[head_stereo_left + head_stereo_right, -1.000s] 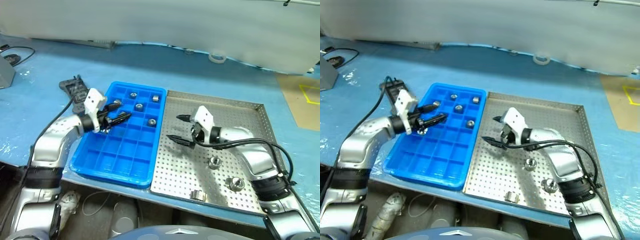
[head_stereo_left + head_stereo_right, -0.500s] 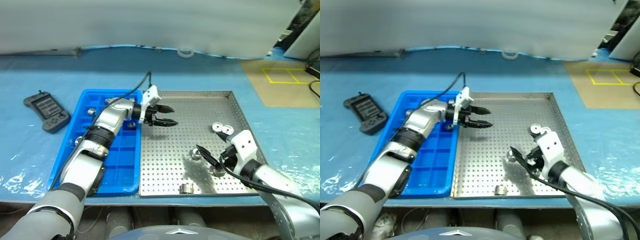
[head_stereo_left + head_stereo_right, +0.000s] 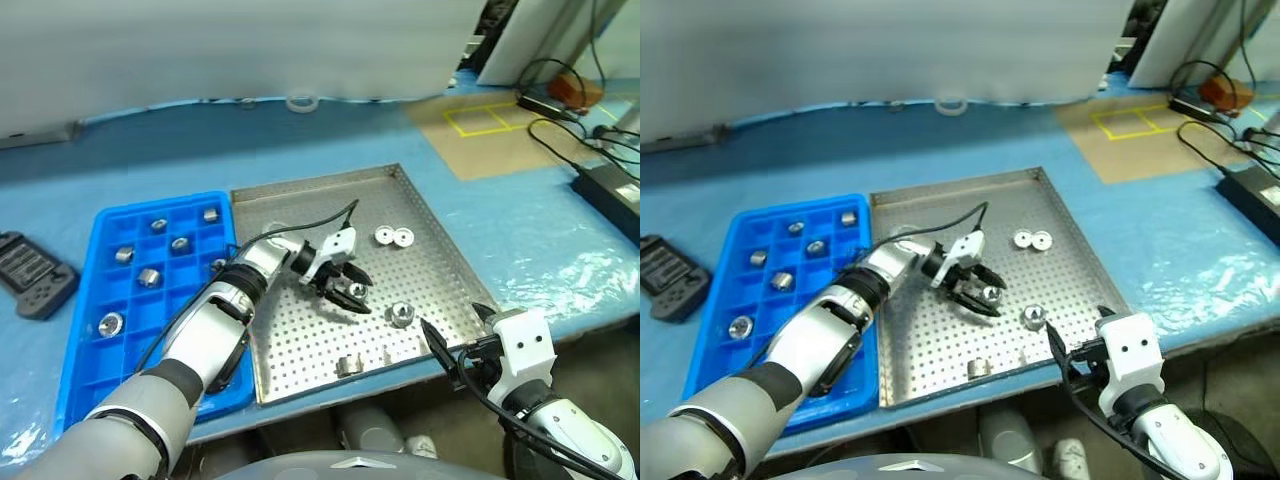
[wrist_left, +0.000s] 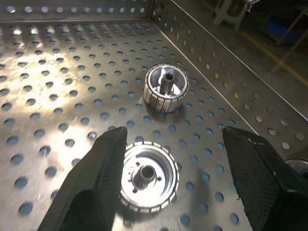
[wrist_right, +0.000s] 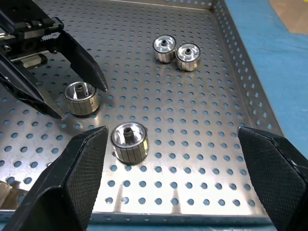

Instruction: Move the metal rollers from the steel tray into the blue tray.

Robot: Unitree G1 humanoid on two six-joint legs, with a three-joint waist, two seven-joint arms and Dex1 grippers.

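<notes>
The steel tray (image 3: pixel 300 190) lies in the middle of the blue table, with the blue tray (image 3: pixel 85 345) touching its left side. My left gripper (image 3: pixel 356 290) is open and low over the steel tray. Its fingers (image 4: pixel 96 183) straddle a metal roller (image 4: pixel 148 176) without closing on it. A second roller (image 4: pixel 166 89) stands just beyond, and a pair of rollers (image 5: pixel 175 52) sits near the tray's far right. Several rollers (image 3: pixel 148 277) rest in the blue tray's compartments. My right gripper (image 3: pixel 448 316) hangs open at the steel tray's front right corner, with nothing between its fingers.
A dark controller (image 3: pixel 35 280) lies left of the blue tray. A small metal piece (image 3: pixel 345 367) sits near the steel tray's front rim. A tape roll (image 3: pixel 300 103) lies at the back. Cables and a black box (image 3: pixel 610 185) are on the right.
The view has swung to the right. My left gripper has crossed from the blue tray's edge into the steel tray and sunk around a roller. My right gripper has drawn back to the tray's front corner.
</notes>
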